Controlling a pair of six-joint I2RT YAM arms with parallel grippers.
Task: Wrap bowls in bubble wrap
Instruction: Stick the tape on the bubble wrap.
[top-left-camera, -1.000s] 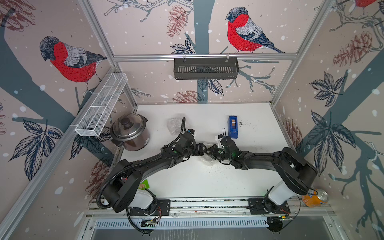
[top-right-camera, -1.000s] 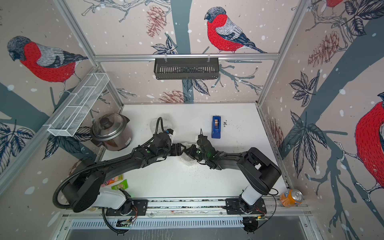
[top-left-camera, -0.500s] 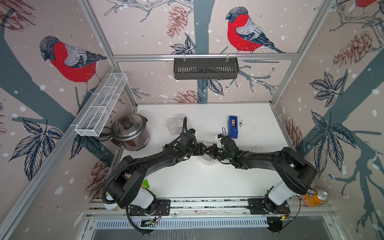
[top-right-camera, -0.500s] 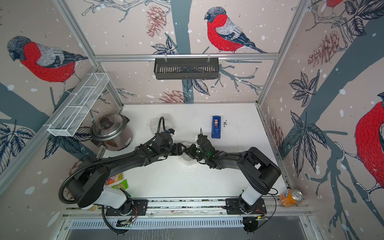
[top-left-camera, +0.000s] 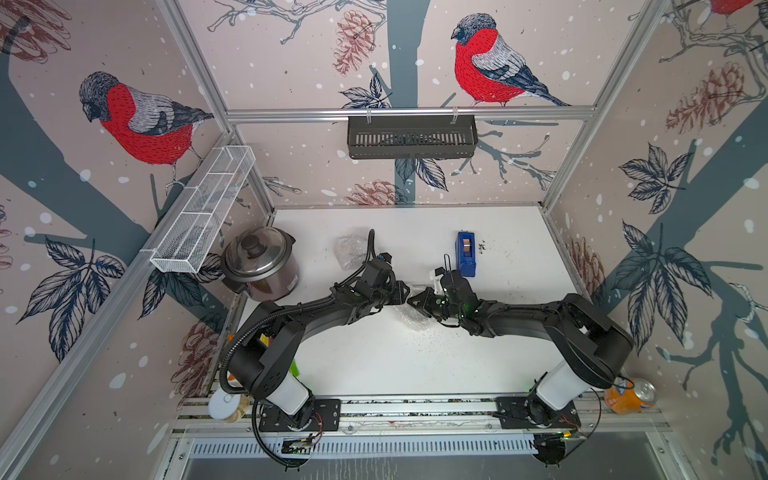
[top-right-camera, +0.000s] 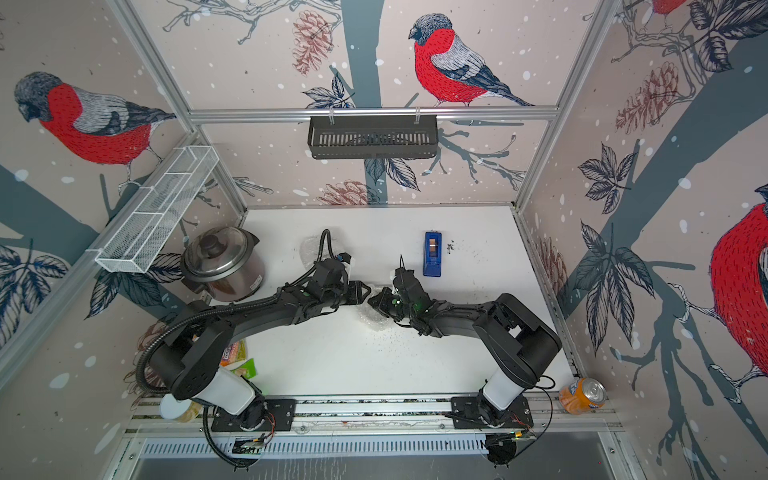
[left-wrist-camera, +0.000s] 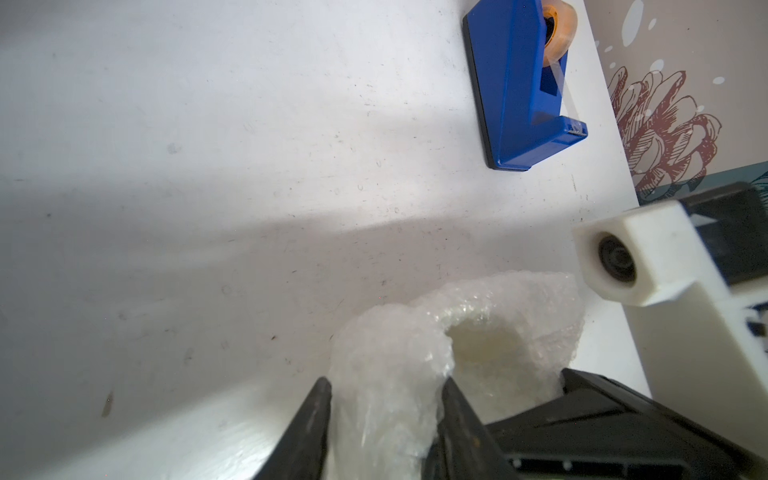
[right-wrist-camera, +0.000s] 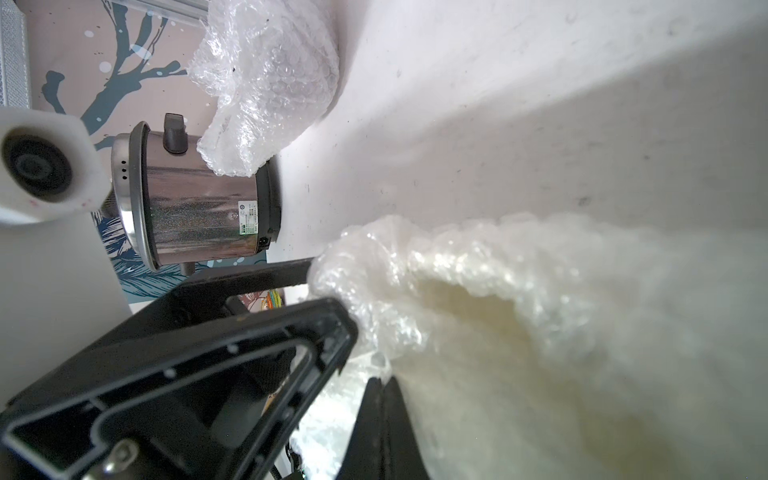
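With the left gripper pinching a soft, slippery fold of bubble wrap and the right gripper closed beside it, I judged the fragile, part-wrapped cream-white bowl near the blue tape dispenser safest held by its folds.

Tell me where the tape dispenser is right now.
In both top views the blue tape dispenser stands on the white table, toward the back on the robot's right, just beyond the right gripper.

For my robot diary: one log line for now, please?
left claw: pinching bubble wrap | right claw: shut | cream bowl: inside wrap
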